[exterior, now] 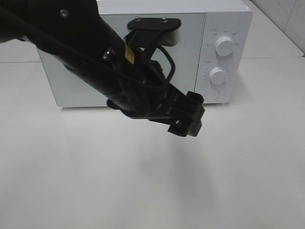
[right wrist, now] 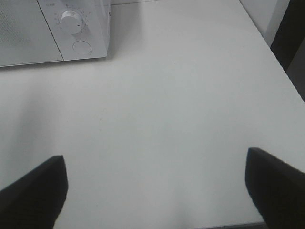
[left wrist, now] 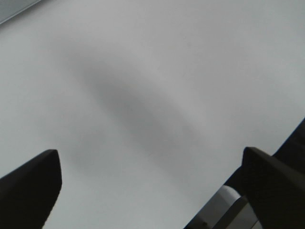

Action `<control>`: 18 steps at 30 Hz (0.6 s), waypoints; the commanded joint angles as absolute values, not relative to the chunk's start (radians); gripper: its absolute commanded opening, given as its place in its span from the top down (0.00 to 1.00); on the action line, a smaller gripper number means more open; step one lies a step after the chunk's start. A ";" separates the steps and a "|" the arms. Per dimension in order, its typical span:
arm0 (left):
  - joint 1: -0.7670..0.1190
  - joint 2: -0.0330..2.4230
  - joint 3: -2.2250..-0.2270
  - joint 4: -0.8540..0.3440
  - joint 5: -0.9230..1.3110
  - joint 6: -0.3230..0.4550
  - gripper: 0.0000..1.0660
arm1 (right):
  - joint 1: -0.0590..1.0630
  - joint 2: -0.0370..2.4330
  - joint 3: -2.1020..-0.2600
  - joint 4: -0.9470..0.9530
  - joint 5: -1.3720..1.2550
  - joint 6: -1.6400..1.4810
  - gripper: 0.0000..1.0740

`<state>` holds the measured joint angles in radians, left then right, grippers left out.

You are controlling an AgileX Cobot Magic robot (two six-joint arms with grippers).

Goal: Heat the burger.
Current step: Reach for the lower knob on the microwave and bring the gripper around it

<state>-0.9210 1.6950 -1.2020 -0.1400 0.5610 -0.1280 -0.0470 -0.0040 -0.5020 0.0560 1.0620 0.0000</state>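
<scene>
The white microwave (exterior: 190,47) stands at the back of the table with its door shut. Its lower corner also shows in the right wrist view (right wrist: 47,33). The burger is out of view. My left arm reaches across in front of the microwave door, and my left gripper (exterior: 188,125) hangs above the table just before the control panel. It is open and empty, with only bare table between its fingers in the left wrist view (left wrist: 150,155). My right gripper (right wrist: 155,157) is open and empty over bare table, to the right of the microwave.
The control panel has two knobs (exterior: 224,45) (exterior: 218,75) and a round button (exterior: 212,94); the lower knob (right wrist: 71,21) and the button (right wrist: 82,46) show in the right wrist view. The white table (exterior: 95,181) ends at a right edge (right wrist: 286,71).
</scene>
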 commanded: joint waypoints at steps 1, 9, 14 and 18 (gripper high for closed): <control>-0.918 1.660 -1.207 -0.006 0.651 -0.260 0.04 | -0.047 -0.024 -0.501 0.057 1.055 0.000 0.09; -0.872 1.577 -1.207 0.039 0.848 -0.326 0.04 | -0.047 -0.024 -0.501 0.057 1.055 0.000 0.09; -0.685 1.518 -1.202 -0.063 1.021 -0.174 0.04 | -0.047 -0.024 -0.501 0.058 1.055 0.000 0.09; -0.593 1.492 -1.194 -0.097 1.090 -0.116 0.04 | -0.047 -0.024 -0.501 0.058 1.055 0.000 0.09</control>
